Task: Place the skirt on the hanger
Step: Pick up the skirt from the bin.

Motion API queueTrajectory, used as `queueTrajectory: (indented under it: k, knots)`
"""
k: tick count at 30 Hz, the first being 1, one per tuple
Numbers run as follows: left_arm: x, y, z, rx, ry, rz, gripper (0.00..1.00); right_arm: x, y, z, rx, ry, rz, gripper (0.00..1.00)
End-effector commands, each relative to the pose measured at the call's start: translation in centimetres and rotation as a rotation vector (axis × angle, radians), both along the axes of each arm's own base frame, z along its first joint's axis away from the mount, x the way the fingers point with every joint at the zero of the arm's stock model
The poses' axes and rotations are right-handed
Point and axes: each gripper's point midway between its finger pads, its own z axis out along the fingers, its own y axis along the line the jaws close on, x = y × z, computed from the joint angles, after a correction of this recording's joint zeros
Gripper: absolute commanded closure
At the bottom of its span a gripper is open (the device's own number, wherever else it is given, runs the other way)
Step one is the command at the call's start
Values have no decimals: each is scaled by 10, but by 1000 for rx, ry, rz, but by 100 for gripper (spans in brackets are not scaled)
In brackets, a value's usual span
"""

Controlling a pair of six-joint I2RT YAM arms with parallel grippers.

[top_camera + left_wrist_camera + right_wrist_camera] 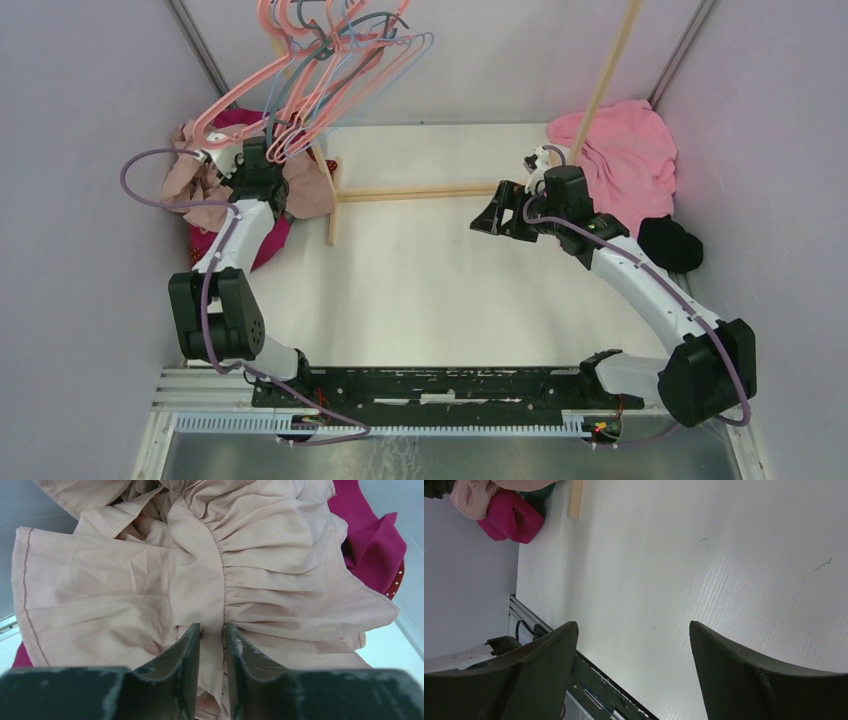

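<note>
The skirt [150,580] is pale beige with a gathered waistband and lies crumpled at the table's back left [195,170]. My left gripper [212,630] is nearly shut above its waistband, with no cloth pinched between both fingers yet. In the top view that gripper [255,160] sits low over the pile, under a bunch of pink and blue hangers [320,70] hanging from above. My right gripper [492,218] hovers over mid-table, open and with nothing in it [633,627].
A magenta cloth [268,245] lies under the skirt. At the back right there is a pink garment [625,160] and a black one [668,243]. A wooden rack base [420,192] crosses the back, with its pole [615,65] slanting up. Walls stand close on both sides.
</note>
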Motion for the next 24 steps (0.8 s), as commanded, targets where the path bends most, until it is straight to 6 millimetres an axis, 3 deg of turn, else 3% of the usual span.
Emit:
queueTrajectory:
  k: [1, 7, 11, 12, 14, 17, 24]
  knots:
    - [-10, 4, 22, 0, -12, 28, 75, 6, 5, 13, 21, -64, 17, 13]
    - [-40, 1, 24, -8, 6, 28, 89, -1, 5, 14, 36, -67, 19, 13]
    - [-65, -6, 34, -28, -36, 4, 91, -4, 6, 15, 56, -67, 22, 13]
    - [-70, -5, 37, -19, -50, 7, 88, -5, 7, 15, 60, -67, 25, 13]
    - [-73, -4, 41, 0, -77, 3, 66, -7, 9, 16, 64, -67, 32, 13]
    - [-59, -6, 34, -19, -65, -30, 45, -9, 10, 14, 65, -64, 36, 13]
    - [-20, -13, 2, -121, -62, -95, 39, -10, 10, 12, 53, -65, 40, 12]
